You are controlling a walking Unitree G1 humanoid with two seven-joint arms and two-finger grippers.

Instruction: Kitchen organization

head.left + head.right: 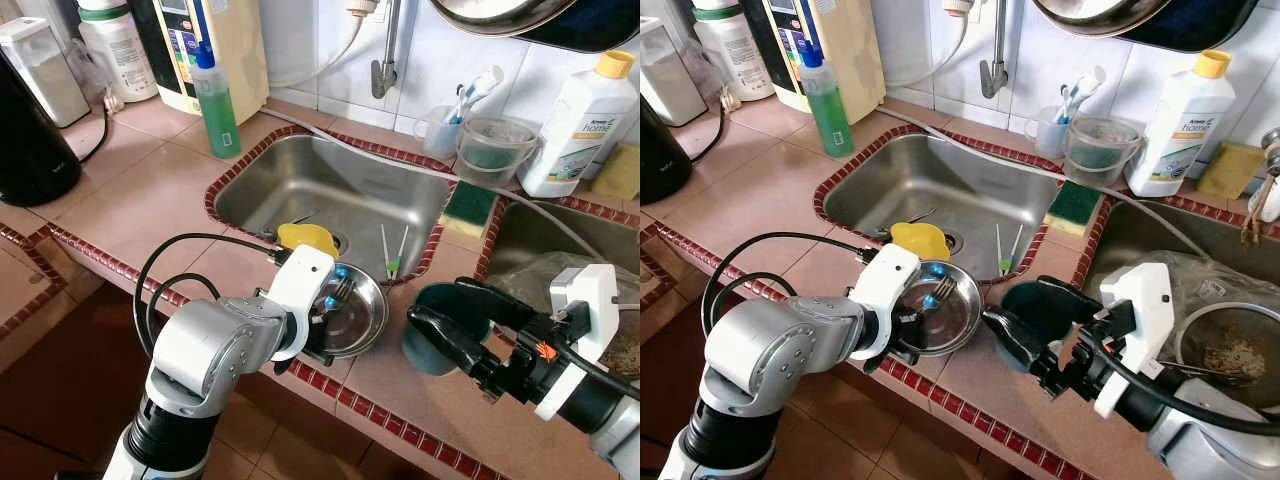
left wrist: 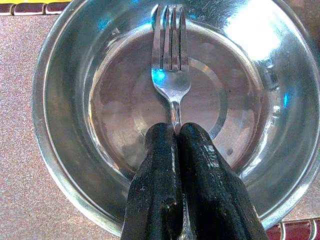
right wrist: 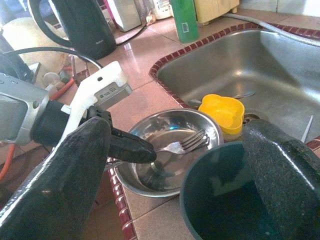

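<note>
So the left gripper [image 2: 175,131] is clamped tight on the handle of a fork [image 2: 170,65], holding it over a shiny steel bowl [image 1: 352,312] that sits on the tiled surface [image 1: 150,190] right at the front edge of the sink [image 1: 330,195], about the middle of the frame; the tines point into the bowl; can't tell if they touch the bottom. The right gripper [image 1: 452,312] is lower right of the frame, its fingers spread wide with a dark teal cup [image 3: 225,200] between them; whether they actually touch the cup I can't tell. The cup stands on the surface just beside the bowl. Inside the sink there's a yellow cup [image 1: 307,238] by the drain; a green sponge [image 1: 469,208] rests on the sink's far right corner; a green soap bottle [image 1: 214,95] stands upper left, a white detergent bottle [image 1: 575,125] upper right.
</note>
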